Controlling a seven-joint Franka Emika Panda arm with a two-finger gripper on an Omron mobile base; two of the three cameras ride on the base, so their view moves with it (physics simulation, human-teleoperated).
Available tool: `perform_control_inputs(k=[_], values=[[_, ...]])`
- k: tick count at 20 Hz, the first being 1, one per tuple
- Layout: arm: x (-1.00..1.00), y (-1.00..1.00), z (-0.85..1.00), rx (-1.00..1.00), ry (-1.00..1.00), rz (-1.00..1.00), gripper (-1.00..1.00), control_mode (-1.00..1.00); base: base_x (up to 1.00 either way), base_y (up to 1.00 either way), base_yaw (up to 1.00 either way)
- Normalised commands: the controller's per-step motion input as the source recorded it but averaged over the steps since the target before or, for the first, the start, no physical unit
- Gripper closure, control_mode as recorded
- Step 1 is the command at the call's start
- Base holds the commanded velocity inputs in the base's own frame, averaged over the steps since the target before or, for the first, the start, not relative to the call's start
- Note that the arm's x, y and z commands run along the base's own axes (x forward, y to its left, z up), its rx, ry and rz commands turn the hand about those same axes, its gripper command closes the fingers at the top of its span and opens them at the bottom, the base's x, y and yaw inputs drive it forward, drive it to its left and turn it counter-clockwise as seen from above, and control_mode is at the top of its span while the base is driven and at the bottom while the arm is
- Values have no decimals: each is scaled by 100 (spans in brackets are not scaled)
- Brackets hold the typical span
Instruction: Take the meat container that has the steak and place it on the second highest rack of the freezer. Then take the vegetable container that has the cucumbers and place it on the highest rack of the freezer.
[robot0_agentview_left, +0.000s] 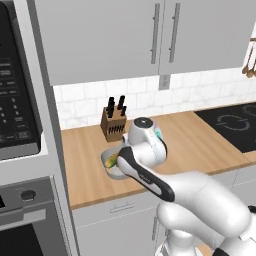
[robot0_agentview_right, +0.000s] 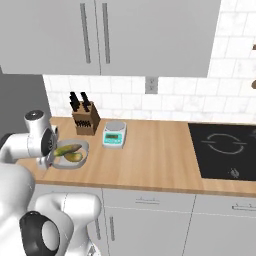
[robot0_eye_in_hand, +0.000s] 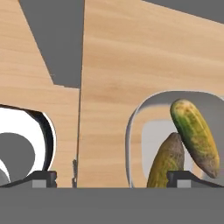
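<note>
Wooden table (robot0_agentview_left: 200, 145) runs wall to wall under grey cupboards (robot0_agentview_left: 110, 35) and white tile in the left base view. Near its front edge, toward the left end, sits the pale container (robot0_agentview_left: 109, 161) with the cucumbers (robot0_agentview_left: 113, 160), and the arm's wrist is parked right over it, hiding most of it and the claw too. Behind it, close to the wall, a knife block (robot0_agentview_left: 112, 125) stands upright. A black cooktop (robot0_agentview_left: 232, 125) is set into the table's right end, and an oven (robot0_agentview_left: 20, 150) fills the left side.

Over to the right base view: the container (robot0_agentview_right: 75, 161) is at the table's front left corner, two cucumbers (robot0_agentview_right: 69, 150) lying across it. The claw (robot0_agentview_right: 50, 156) hangs at the container's left rim, though whether it touches, I can't tell. A small scale (robot0_agentview_right: 114, 134) sits further back and to the right, just beside the knife block (robot0_agentview_right: 85, 120). The cooktop (robot0_agentview_right: 222, 150) is well apart on the right.

Now the hand view: looking straight down, the claw (robot0_eye_in_hand: 111, 178) is spread wide, one tip out past the table's front edge, over the arm's base, the other tip over the container (robot0_eye_in_hand: 135, 131), well above the cucumbers (robot0_eye_in_hand: 194, 135). Nothing is gripped between the tips.
</note>
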Motion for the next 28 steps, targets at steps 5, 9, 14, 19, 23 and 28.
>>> perform_control_inputs(k=[5,9,14,19,23,28], values=[[6,4,-17,0,2,-11,-100,-100,0,0,0],[1,6,-37,0,0,-15,-100,-100,0,0,0],[1,0,-38,0,0,-11,-100,-100,0,0,0],[12,0,-22,0,0,-9,-100,-100,0,0,0],[31,0,0,0,2,-8,-100,-100,0,0,0],[26,0,0,0,1,-3,-100,-100,0,0,0]])
